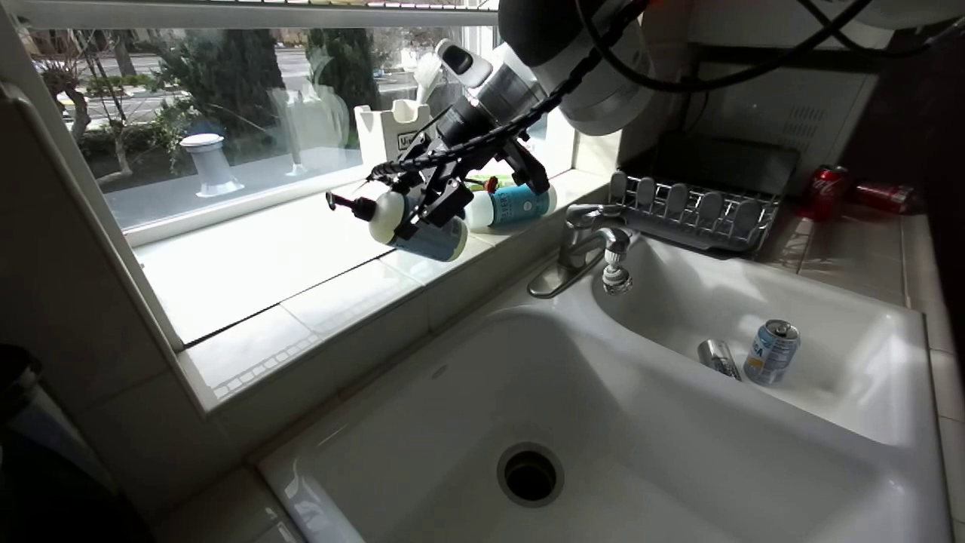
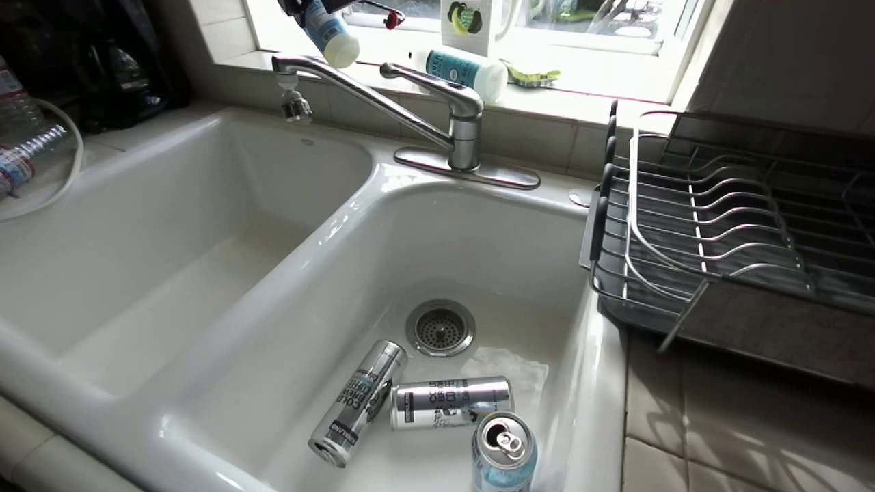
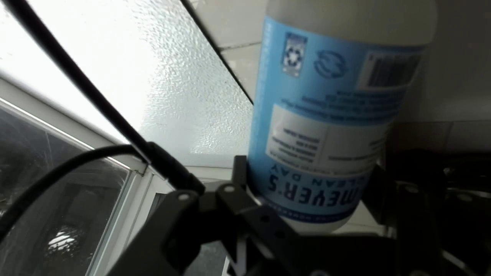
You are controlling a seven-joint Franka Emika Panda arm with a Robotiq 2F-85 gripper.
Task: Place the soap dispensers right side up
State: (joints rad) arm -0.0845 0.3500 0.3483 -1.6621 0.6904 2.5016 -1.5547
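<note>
One soap dispenser (image 1: 436, 240) is a pale bottle with a blue label and black pump. My gripper (image 1: 430, 213) is shut around its body and holds it tilted above the window sill, pump to the left and slightly up, base lower right. It also shows in an exterior view (image 2: 328, 29), pump out of frame. In the wrist view, the bottle (image 3: 326, 96) sits between both fingers (image 3: 308, 182), its label print inverted. The second soap dispenser (image 1: 520, 204), with a teal label, lies on its side on the sill, also seen in an exterior view (image 2: 456, 67). Its pump is mostly hidden.
The faucet (image 1: 577, 245) stands below the sill (image 1: 354, 290), beside the second bottle. A white holder (image 1: 386, 136) stands at the window. A yellow-green item (image 2: 533, 76) lies on the sill. A dish rack (image 2: 690, 212) flanks the double sink (image 2: 171, 424). Several cans (image 2: 451, 402) are inside.
</note>
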